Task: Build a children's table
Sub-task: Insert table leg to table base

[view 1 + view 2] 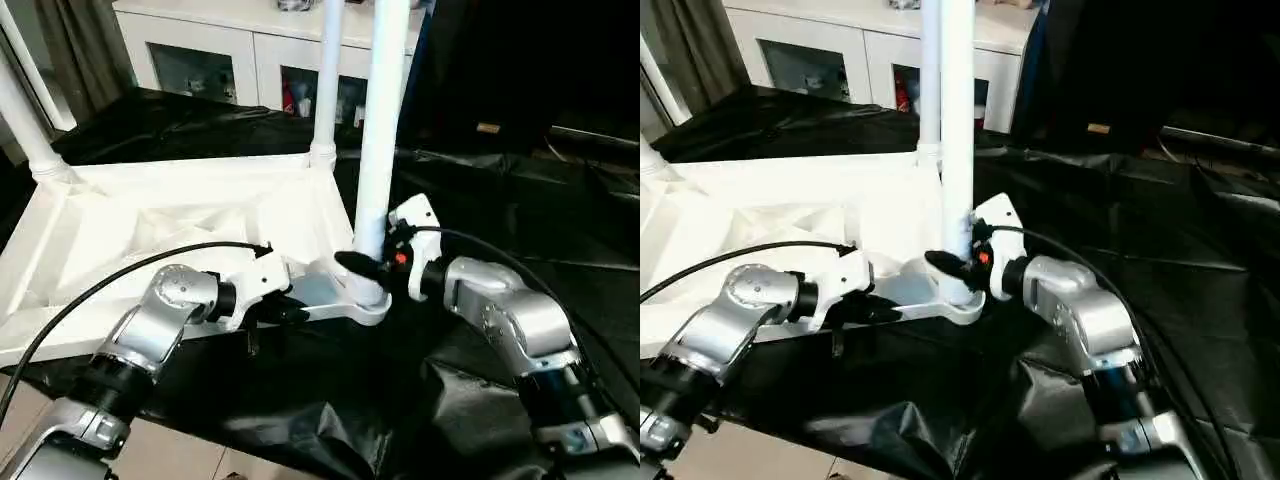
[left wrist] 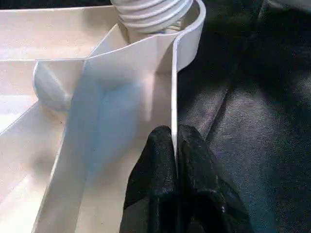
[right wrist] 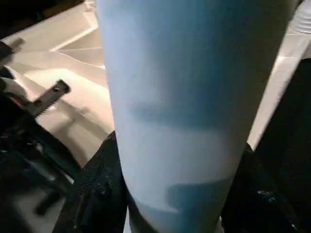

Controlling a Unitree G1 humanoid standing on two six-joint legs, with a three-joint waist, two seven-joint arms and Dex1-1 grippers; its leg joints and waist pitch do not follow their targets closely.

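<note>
At centre-left the upside-down tabletop lay on the black-draped surface, the left gripper pinched tight on its near rim, while the right gripper clasped the near-corner leg at centre.

1. The upturned tabletop fills the head view from 9 to 11 o'clock; its raised rim blocks a low sweep across it.
2. Three upright legs bar the way: near leg at centre, far leg at 12, left leg at 10.
3. The cabinet closes 12 o'clock.
4. Black cloth from 1 to 4 o'clock lies open.
</note>
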